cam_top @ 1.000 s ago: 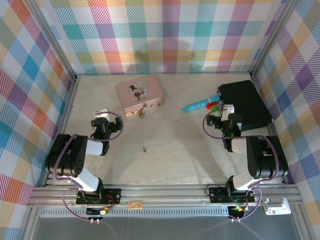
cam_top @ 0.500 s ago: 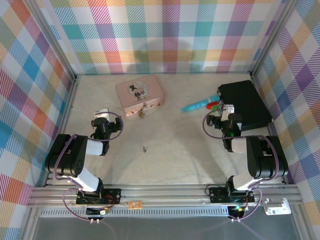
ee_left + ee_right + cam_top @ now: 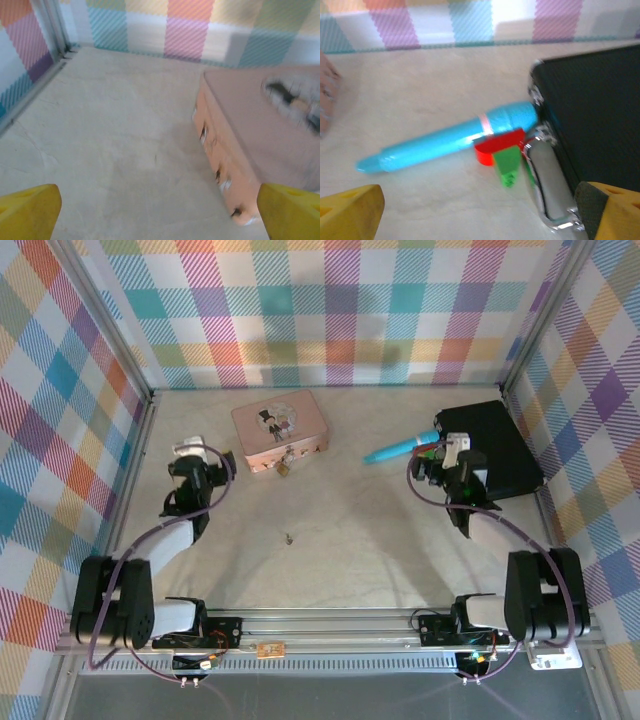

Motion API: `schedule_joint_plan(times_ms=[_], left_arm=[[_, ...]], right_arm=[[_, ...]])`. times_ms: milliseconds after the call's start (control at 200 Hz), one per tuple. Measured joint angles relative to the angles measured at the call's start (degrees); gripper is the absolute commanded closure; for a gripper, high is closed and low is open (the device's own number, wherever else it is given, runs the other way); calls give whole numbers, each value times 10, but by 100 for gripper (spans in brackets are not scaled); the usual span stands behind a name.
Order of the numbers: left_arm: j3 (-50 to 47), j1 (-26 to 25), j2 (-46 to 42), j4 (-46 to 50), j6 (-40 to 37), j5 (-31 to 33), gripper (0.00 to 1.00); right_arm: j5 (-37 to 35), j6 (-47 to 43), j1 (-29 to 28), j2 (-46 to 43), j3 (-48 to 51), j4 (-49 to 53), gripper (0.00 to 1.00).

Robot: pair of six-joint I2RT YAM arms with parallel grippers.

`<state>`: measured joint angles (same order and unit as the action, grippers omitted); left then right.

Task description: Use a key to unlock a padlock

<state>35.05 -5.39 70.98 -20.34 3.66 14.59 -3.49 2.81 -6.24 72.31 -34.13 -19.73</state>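
My left gripper [image 3: 184, 453]: fingers spread, empty, nine o'clock of the pink tin [image 3: 279, 424]
My right gripper [image 3: 446, 446]: spread, empty, well apart at three o'clock
The padlock [image 3: 285, 468]: on the tin's six o'clock edge, seemingly locking it
The key [image 3: 289, 537]: loose, six o'clock of the padlock

Turquoise pen tool [image 3: 445, 142] flat on the tabletop [image 3: 420, 85], fat end right by the black case [image 3: 595, 115] at right, red and green bits [image 3: 502, 150] beside it, right hand [image 3: 480, 215] spread wide.
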Motion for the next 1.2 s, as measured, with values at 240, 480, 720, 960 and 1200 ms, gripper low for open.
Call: schedule_joint_plan(times_ms=[240, 480, 720, 960, 1200], left_arm=[[100, 0, -54, 240, 134, 4, 0], [-46, -1, -83, 291, 316, -109, 0], [-96, -1, -130, 286, 401, -122, 0], [-86, -1, -169, 299, 385, -120, 0], [-87, -1, -218, 311, 373, -120, 0]], right_arm=[[59, 61, -139, -14, -116, 191, 15], [72, 130, -352, 104, -211, 337, 41], [46, 173, -513, 277, -366, 425, 49], [-14, 198, -555, 392, -467, 485, 54], [-40, 218, -560, 436, -489, 511, 60]])
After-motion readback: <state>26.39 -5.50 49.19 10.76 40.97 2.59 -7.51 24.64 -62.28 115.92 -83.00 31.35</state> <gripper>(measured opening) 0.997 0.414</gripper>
